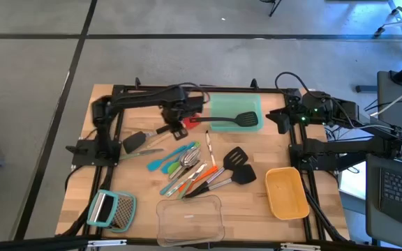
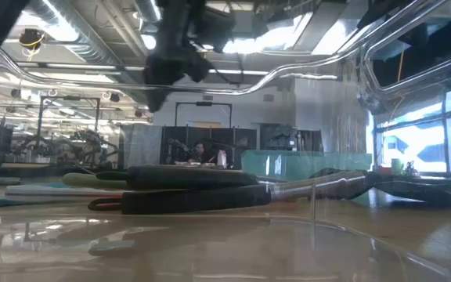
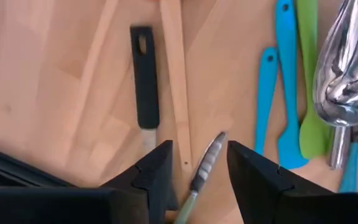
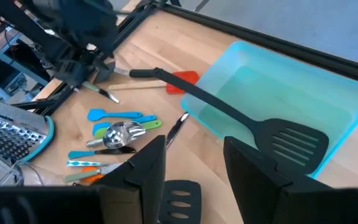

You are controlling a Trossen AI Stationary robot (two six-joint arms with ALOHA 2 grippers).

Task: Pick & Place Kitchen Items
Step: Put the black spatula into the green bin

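My left gripper (image 1: pixel 172 121) points down over the table's far left part, open (image 3: pixel 199 168). Between its fingers shows a slim tool (image 3: pixel 205 163) with a steel blade and a green handle, with a gap on either side. Beside it lie a black-handled spatula (image 3: pixel 145 74) and the red spatula's wooden handle (image 3: pixel 176 81). Teal and green tools (image 3: pixel 284 81) and a silver spoon (image 3: pixel 344 68) lie farther toward the middle. A black slotted spatula (image 4: pixel 291 140) rests across the teal container (image 1: pixel 232 108), handle over its left rim. My right gripper (image 4: pixel 191 168) hangs open at the far right.
More utensils are heaped mid-table (image 1: pixel 197 171), with a slotted and a solid black spatula beside them. A yellow container (image 1: pixel 287 192) stands near right, a clear one (image 1: pixel 190 216) at the near edge, a teal-handled grater (image 1: pixel 112 209) near left. Black frame rails (image 1: pixel 103 139) edge the table.
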